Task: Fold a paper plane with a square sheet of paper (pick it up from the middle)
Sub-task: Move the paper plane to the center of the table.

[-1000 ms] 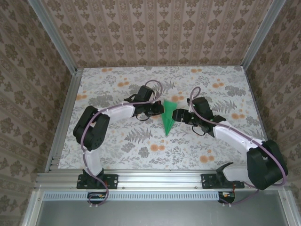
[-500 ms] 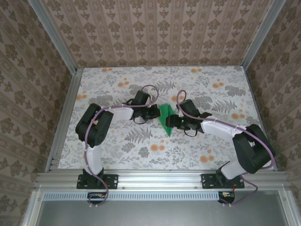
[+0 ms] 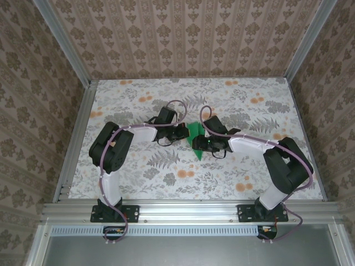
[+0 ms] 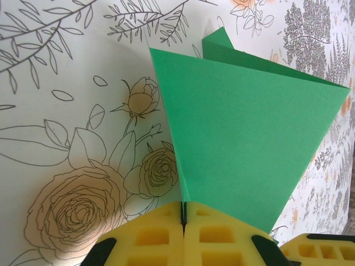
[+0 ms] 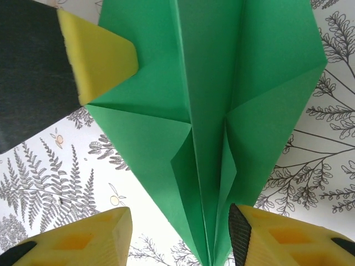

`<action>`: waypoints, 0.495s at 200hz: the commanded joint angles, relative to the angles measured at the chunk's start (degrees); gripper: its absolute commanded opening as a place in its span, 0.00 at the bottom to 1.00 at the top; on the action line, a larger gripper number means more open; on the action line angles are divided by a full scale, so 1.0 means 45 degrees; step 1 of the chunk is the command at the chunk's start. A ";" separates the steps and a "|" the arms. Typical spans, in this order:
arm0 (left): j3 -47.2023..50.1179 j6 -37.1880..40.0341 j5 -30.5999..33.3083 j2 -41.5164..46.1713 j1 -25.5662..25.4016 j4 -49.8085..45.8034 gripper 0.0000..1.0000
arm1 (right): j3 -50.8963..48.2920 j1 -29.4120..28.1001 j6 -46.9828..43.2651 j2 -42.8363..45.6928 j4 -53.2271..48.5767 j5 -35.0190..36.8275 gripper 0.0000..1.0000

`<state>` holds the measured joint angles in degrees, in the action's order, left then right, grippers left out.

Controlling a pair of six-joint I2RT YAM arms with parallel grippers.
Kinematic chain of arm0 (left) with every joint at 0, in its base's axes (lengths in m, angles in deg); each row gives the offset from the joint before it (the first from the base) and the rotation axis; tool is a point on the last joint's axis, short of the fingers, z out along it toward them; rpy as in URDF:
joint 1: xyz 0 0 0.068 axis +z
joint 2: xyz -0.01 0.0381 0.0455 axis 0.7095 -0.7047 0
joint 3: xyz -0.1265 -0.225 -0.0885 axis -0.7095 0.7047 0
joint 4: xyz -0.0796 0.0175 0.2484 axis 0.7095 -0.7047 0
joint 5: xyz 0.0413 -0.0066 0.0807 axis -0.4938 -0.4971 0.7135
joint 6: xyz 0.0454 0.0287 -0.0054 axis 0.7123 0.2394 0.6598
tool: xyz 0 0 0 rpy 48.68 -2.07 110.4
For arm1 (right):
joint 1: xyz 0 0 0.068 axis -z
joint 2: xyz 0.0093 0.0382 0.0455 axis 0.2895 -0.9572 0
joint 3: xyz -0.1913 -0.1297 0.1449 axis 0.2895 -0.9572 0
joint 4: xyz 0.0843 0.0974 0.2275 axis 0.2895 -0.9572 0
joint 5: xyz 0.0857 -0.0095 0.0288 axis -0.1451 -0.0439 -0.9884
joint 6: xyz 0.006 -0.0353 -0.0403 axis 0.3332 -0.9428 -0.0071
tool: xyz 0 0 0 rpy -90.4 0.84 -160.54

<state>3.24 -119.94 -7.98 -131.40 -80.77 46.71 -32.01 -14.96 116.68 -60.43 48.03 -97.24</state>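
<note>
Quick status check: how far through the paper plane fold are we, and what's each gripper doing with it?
Done: the paper plane is creased into a pointed dart with its flaps folded in. In hand: the left gripper is shut on its edge; the right gripper straddles the centre fold, jaws apart. Left: probably pinching that fold to finish the plane.

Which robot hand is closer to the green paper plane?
Left. The left gripper is pinching the edge of the paper plane; the right gripper hangs open with a finger on each side of it.
</note>
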 commanded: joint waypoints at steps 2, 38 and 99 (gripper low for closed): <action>0.0165 -0.0188 -0.0240 -0.0305 0.0034 0.0238 0.00 | 0.0455 -0.0064 -0.0060 -0.0297 -0.0707 0.0477 0.52; 0.0128 -0.0159 -0.0220 -0.0338 0.0034 0.0165 0.00 | 0.0605 -0.0084 -0.0100 -0.0435 -0.0799 0.0806 0.52; 0.0107 -0.0168 -0.0277 -0.0389 0.0039 0.0162 0.00 | 0.1148 -0.0177 -0.0315 -0.1201 -0.1033 0.0755 0.46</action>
<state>3.26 -119.94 -8.22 -131.40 -80.77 46.97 -29.02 -15.09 116.29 -64.01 45.91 -95.04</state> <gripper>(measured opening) 0.052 0.463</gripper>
